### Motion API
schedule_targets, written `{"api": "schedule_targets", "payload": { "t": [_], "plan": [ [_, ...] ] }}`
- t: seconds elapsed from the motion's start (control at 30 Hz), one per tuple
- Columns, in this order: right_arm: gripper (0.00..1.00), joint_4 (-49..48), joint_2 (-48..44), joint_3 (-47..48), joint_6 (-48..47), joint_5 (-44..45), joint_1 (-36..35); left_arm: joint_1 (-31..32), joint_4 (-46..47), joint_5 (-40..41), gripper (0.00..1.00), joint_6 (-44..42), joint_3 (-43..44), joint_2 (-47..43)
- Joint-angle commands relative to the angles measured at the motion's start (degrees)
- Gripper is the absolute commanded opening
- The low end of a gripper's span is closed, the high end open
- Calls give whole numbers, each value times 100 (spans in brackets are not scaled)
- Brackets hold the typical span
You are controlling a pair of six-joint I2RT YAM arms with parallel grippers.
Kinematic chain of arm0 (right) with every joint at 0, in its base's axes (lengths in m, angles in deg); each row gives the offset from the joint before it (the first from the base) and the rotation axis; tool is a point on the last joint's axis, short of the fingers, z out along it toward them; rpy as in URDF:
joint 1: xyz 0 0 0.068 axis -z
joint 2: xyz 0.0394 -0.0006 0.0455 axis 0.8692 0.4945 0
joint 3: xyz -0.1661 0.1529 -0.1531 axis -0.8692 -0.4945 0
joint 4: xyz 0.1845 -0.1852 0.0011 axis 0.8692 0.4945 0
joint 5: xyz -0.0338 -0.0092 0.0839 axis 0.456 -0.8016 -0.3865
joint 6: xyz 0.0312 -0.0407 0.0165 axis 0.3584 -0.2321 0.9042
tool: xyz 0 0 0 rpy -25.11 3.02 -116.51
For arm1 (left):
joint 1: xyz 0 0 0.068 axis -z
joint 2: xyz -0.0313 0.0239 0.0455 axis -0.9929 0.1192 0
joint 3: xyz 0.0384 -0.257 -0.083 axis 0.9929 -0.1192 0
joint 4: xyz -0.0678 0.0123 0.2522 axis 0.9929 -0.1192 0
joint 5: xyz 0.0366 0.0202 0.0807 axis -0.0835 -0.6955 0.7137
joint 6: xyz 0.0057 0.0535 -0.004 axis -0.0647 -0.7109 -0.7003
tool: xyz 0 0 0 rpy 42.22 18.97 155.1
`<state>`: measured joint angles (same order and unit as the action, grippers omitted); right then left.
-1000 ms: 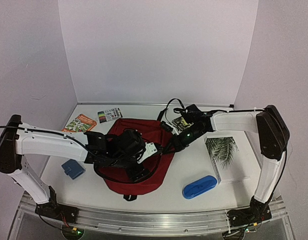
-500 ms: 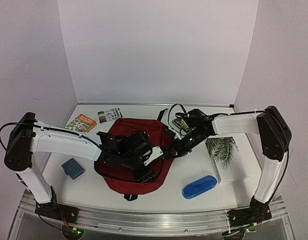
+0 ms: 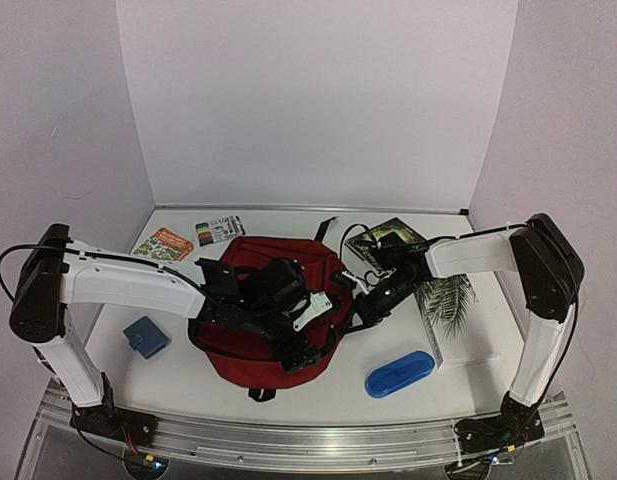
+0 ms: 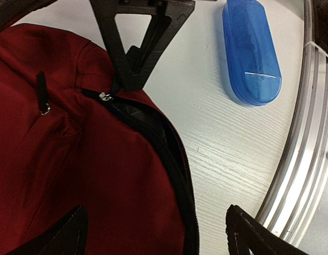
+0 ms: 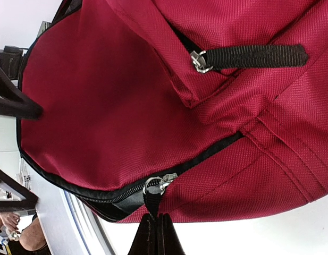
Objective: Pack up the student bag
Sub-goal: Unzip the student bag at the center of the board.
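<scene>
Student bag (image 5: 100, 106): right tool (image 5: 156, 234) clamped on zipper pull (image 5: 152, 204) (left tool (image 4: 156, 220) spread wide).

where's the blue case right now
In the top view the blue case lies on the table near its front edge, just right of the student bag and in front of the palm-leaf book.

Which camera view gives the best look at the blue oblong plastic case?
Left wrist: the translucent blue oblong plastic case lies close and large on the white table, its seam and rounded end clear. Top external shows the case whole but small, beside the dark red fabric backpack. Right wrist does not show it.
</scene>
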<state>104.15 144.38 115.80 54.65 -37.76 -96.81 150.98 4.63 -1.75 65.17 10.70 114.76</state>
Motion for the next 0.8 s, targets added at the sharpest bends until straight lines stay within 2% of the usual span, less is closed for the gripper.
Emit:
{"api": "schedule_targets", "payload": {
  "t": [0.0, 0.13, 0.23, 0.27, 0.4, 0.47, 0.77],
  "plan": [
    [0, 24, -48, -83, -178, 28, -41, 99, -350, -29, 86, 78, 550, 602],
    [0, 118, -146, -112, -286, 157, -37, 103, -571, 219, 71, 62, 745, 866],
    [0, 224, -167, -117, -415, 489, -31, 103, -751, 222, 45, 4, 806, 921],
    [0, 273, -157, -113, -476, 709, -30, 100, -810, 225, 34, -17, 796, 927],
    [0, 553, 129, 84, -726, 1501, 40, 99, -982, 193, 3, -52, 703, 928],
    [0, 625, 278, 197, -785, 1644, 152, 102, -1037, 166, 0, -57, 653, 920],
    [0, 682, 853, 863, -686, 2376, 728, 108, -1079, 297, 0, -101, 467, 756]
  ]
}}
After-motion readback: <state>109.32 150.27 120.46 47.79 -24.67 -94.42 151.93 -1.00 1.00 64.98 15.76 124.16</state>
